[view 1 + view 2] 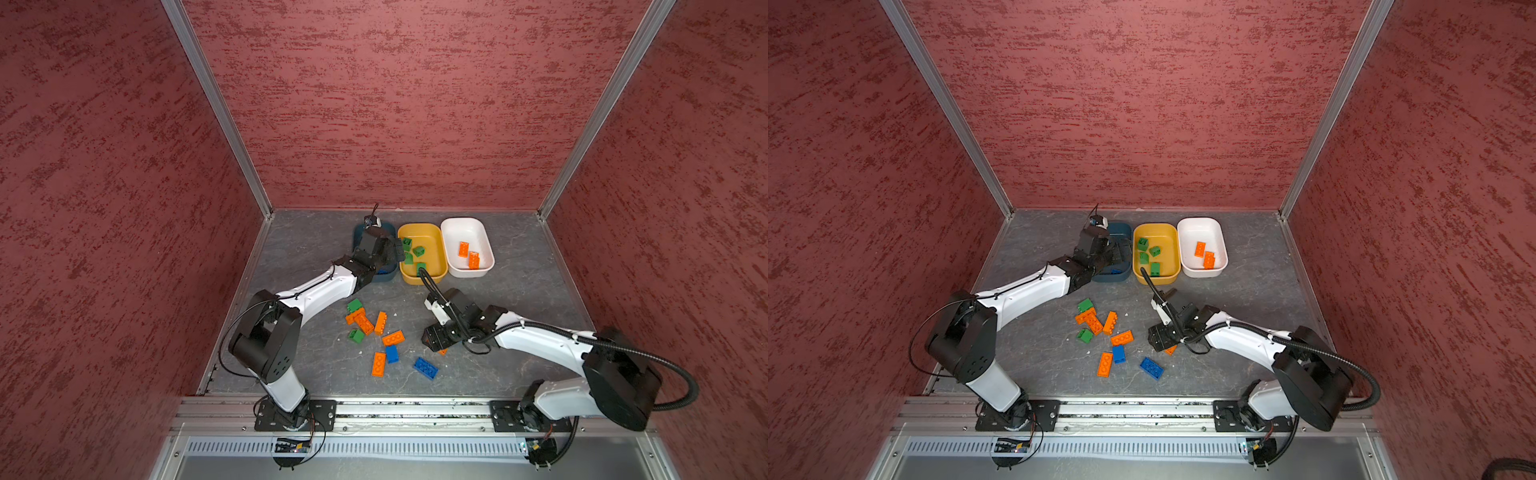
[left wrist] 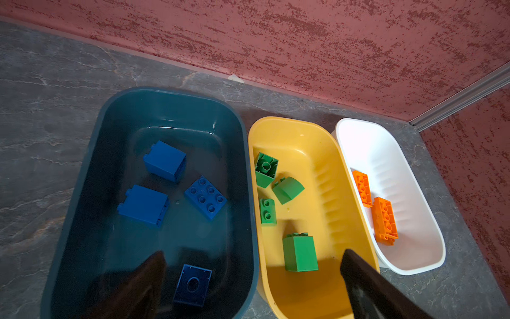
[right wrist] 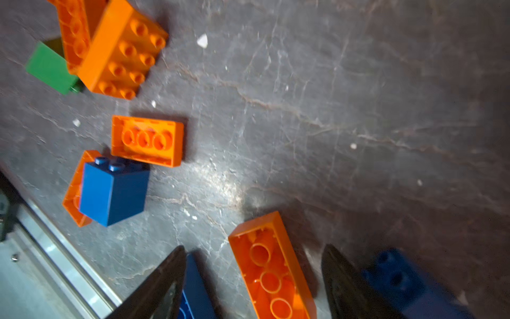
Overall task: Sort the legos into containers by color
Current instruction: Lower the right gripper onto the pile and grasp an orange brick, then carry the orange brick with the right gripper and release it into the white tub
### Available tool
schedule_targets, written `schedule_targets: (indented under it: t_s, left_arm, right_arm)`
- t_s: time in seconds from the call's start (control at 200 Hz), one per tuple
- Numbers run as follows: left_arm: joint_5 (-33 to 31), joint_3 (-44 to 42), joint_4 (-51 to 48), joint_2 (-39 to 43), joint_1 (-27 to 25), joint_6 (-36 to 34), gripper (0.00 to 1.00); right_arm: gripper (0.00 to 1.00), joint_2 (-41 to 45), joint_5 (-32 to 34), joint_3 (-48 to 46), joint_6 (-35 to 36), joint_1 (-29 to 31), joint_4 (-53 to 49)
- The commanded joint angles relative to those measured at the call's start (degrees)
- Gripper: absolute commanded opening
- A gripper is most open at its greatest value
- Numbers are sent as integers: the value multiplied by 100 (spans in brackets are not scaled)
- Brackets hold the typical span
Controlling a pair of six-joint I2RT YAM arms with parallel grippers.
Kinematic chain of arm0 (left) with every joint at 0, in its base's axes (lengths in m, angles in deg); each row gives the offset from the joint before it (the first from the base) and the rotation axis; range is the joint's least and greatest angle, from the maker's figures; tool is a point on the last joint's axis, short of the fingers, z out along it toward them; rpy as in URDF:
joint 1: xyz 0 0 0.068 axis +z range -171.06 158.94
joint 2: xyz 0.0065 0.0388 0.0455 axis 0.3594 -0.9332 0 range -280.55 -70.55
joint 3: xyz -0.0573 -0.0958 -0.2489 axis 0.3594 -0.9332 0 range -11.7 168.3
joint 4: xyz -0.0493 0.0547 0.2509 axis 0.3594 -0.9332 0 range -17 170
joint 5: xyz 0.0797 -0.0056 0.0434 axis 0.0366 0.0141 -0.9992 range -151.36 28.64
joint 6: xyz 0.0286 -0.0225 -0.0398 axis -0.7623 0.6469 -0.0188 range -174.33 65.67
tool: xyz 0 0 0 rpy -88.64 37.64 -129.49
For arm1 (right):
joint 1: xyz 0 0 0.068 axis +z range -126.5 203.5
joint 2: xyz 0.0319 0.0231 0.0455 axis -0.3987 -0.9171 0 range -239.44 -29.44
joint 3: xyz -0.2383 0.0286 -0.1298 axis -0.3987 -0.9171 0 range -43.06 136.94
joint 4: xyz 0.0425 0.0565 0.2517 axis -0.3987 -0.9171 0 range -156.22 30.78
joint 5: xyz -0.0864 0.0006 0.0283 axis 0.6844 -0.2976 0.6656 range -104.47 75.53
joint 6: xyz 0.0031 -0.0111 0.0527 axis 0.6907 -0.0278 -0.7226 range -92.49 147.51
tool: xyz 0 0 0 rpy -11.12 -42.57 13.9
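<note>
Three containers stand in a row at the back: a teal tub holding several blue legos, a yellow tub with green legos, and a white tub with two orange ones. My left gripper hangs open and empty over the teal and yellow tubs. My right gripper is low over the table, open, its fingers on either side of an upturned orange lego with a gap at each side. Loose orange, green and blue legos lie mid-table.
A blue brick leans on an orange one beside the right gripper, and another blue brick lies just outside its finger. A metal rail runs along the table's front edge. Red walls close the back and sides.
</note>
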Motion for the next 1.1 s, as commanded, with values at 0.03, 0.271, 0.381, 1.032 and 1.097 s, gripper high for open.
schedule_targets:
  t_s: [0.03, 0.271, 0.381, 1.032, 1.097]
  left_arm:
    - [43, -41, 147, 91, -22, 73, 99]
    - [-31, -67, 32, 100, -2, 73, 100]
    - [-36, -63, 30, 89, 4, 73, 99]
    - [8, -23, -35, 29, 7, 125, 100]
    - [34, -29, -16, 30, 9, 134, 100]
  right_arm:
    - [70, -239, 687, 288, -78, 213, -383]
    - [58, -694, 1277, 553, -57, 574, -664]
    - [56, -784, 1535, 672, -57, 672, -881]
    - [25, -589, 1955, 703, -136, 705, -588]
    - [22, -369, 2097, 633, -134, 648, -358]
